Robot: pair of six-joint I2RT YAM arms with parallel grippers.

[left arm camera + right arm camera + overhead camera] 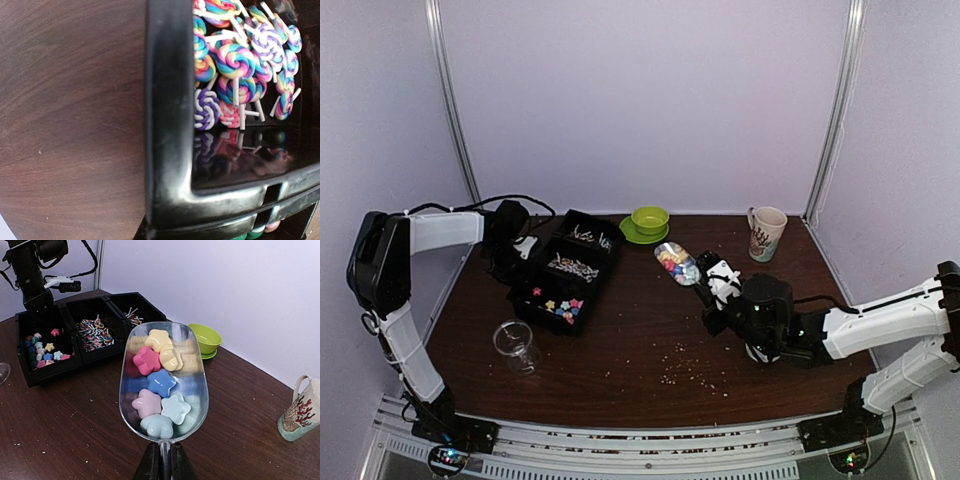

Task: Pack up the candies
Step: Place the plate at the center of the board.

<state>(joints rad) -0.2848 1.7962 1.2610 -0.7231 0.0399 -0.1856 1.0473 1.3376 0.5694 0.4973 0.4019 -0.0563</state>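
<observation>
The setting is a robotics laboratory test cell. 3 plain pale walls (pixel 650 100) enclose the work area, joined at the rear by 2 metal corner posts (pixel 455 110). A dark wood-grain table (pixel 650 340) forms the work surface. A slotted aluminium rail (pixel 640 445) runs along its near edge, and 2 white-and-black robot arms are bolted there: the left arm (pixel 430 232) and the right arm (pixel 890 320). Exposed black cables (pixel 515 200) loop over the left arm. The table carries staged props: a black compartment tray (pixel 50 372), a green bowl (pixel 650 218), a mug (pixel 766 233) and a clear cup (pixel 517 345). The right arm carries a clear scoop (pixel 196 385) of candies (pixel 161 382).
</observation>
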